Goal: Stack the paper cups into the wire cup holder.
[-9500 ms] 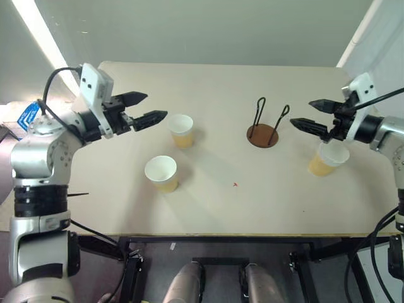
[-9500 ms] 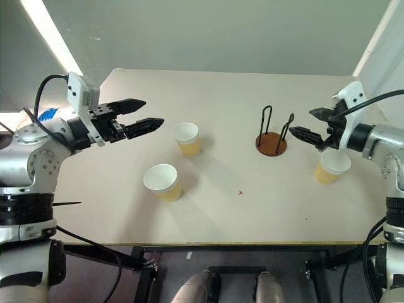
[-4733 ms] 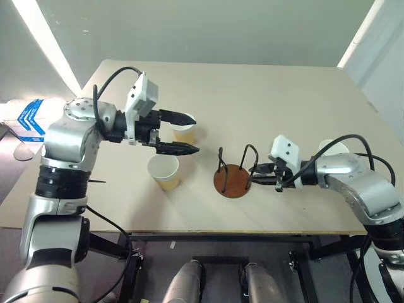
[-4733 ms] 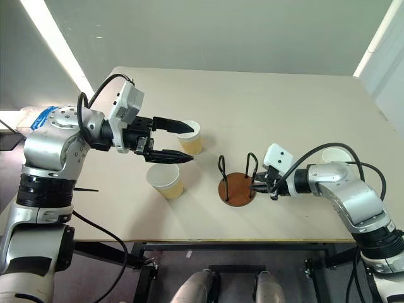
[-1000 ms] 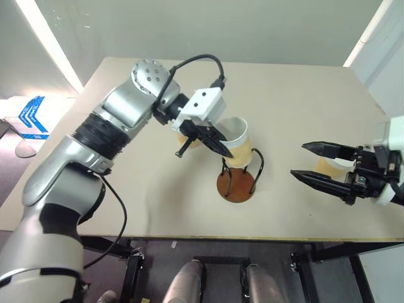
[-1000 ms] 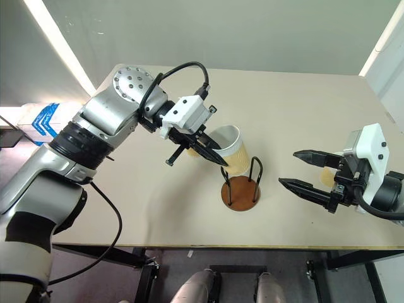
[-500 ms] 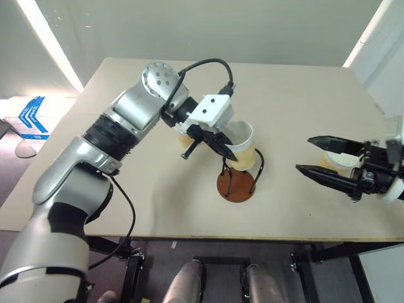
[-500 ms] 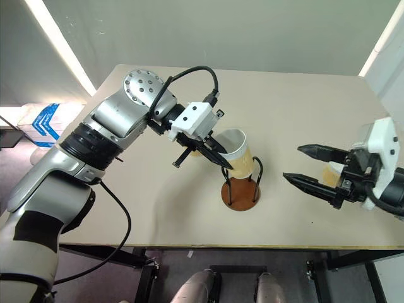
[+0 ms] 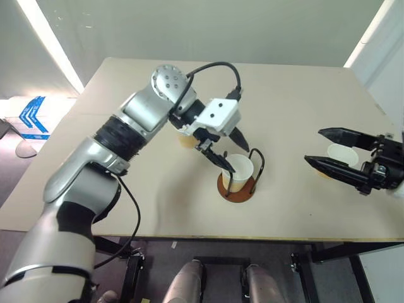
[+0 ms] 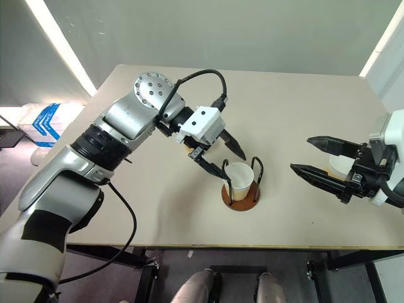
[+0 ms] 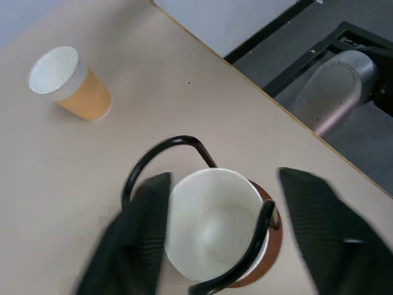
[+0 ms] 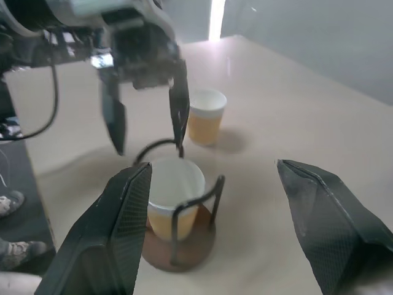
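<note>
One paper cup sat upright inside the wire cup holder; the left gripper stood spread and empty over it, so lifting straight clear seemed wise; the right gripper waited wide, holding nothing.

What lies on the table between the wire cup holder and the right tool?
Nothing: in the left eye view the table is bare between the wire cup holder, which has one cup in it, and the open right tool.
</note>
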`<action>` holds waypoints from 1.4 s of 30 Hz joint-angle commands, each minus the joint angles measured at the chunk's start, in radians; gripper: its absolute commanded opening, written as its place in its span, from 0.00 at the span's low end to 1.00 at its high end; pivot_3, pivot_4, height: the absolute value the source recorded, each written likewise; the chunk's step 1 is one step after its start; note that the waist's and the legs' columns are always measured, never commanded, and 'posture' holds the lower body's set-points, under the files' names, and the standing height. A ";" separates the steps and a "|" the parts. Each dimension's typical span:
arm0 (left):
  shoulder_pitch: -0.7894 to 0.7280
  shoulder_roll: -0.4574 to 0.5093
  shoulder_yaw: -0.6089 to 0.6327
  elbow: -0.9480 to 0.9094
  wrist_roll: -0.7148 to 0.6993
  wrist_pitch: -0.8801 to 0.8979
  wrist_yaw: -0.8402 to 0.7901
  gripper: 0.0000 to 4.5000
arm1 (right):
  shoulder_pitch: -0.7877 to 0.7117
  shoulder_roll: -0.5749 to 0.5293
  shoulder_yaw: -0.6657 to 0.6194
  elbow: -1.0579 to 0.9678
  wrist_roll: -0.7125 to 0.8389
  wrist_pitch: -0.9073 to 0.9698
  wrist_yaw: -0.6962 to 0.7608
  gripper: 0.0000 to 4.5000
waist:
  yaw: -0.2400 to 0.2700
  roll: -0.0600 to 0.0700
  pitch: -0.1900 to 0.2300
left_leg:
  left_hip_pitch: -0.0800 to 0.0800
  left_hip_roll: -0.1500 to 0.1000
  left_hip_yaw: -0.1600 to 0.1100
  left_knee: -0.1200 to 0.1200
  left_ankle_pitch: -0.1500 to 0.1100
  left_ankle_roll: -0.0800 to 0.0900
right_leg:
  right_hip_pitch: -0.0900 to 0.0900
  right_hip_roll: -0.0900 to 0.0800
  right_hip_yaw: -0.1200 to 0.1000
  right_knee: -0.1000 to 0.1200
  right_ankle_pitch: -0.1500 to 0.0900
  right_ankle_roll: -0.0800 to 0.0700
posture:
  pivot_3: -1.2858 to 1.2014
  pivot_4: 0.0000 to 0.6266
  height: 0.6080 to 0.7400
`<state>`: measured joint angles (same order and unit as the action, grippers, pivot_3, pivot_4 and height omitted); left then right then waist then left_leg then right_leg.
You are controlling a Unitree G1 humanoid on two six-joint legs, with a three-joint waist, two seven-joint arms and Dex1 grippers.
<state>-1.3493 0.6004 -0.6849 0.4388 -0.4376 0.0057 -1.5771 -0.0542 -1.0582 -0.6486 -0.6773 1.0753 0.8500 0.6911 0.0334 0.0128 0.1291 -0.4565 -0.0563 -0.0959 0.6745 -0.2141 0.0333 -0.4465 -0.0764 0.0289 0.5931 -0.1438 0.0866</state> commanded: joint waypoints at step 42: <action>0.400 0.097 0.532 -0.335 0.073 0.456 0.283 1.00 | -0.525 -0.190 0.740 0.729 -0.924 -0.412 0.606 0.02 | -0.004 0.004 -0.001 | 0.004 0.001 0.002 0.003 0.001 0.002 | 0.002 0.000 0.000 0.002 0.005 -0.011 | 0.52 0.24 1.00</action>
<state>-0.9266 0.6872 -0.1905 0.1168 -0.3505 0.4590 -1.2802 -0.5715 -1.2062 0.1823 0.1370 0.0881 0.4027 1.2573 0.0296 0.0172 0.1280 -0.4528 -0.0555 -0.0944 0.6775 -0.2135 0.0349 -0.4444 -0.0761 0.0292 0.5950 -0.1395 0.0742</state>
